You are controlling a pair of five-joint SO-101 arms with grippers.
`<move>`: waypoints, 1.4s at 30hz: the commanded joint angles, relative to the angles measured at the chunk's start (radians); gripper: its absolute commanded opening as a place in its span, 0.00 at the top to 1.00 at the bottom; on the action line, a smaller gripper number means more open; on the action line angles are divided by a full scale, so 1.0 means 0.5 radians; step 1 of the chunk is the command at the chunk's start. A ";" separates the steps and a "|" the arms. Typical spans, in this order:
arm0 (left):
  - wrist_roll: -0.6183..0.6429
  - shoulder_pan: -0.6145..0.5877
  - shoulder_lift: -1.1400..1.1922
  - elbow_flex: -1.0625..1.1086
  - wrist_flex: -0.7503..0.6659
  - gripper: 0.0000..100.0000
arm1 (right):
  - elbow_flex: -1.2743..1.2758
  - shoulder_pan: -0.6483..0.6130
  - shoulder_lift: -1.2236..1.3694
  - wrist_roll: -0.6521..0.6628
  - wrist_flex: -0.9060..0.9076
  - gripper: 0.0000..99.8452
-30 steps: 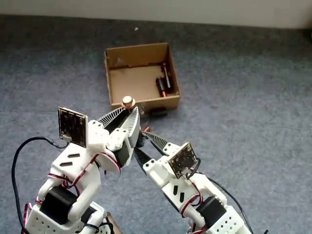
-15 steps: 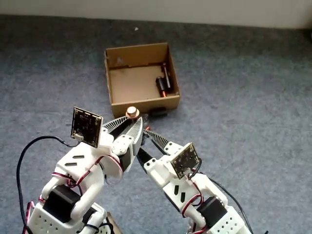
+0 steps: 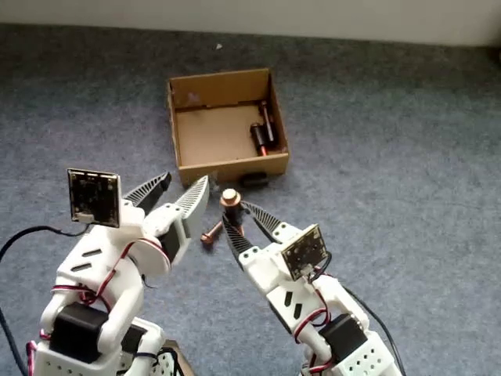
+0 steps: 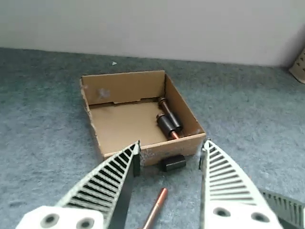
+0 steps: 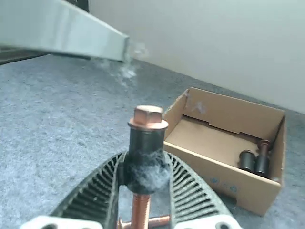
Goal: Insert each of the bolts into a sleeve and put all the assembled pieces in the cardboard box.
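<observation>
From above, we see the right gripper (image 3: 233, 210) holding a bolt (image 3: 230, 197) upright, near the front wall of the cardboard box (image 3: 235, 166). Beside it, the left gripper (image 3: 185, 178) gapes wide, and a loose bolt (image 3: 211, 233) lies on the carpet (image 3: 407, 157) between them.

In the left wrist view, a loose sleeve (image 4: 172, 163) lies just beside the box front, with two assembled pieces (image 4: 167, 121) inside.

In the right wrist view, the gripper pinches the black sleeve (image 5: 145, 143) around the held bolt.
</observation>
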 commanded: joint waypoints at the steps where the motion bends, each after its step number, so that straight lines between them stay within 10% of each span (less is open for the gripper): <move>1: -0.018 -0.219 -0.008 -0.103 0.184 0.79 | 0.216 0.183 -0.029 -0.018 -0.005 0.99; 13: -0.417 -0.640 -0.008 0.336 0.334 0.98 | -0.330 0.321 0.219 -0.153 -0.017 1.00; 31: -0.562 -0.769 -0.008 1.048 -0.249 0.99 | -1.923 0.597 3.110 -0.144 -1.128 1.00; 42: -0.568 -0.775 -0.008 1.051 -0.245 0.99 | -2.687 0.643 3.988 -0.153 -0.904 0.89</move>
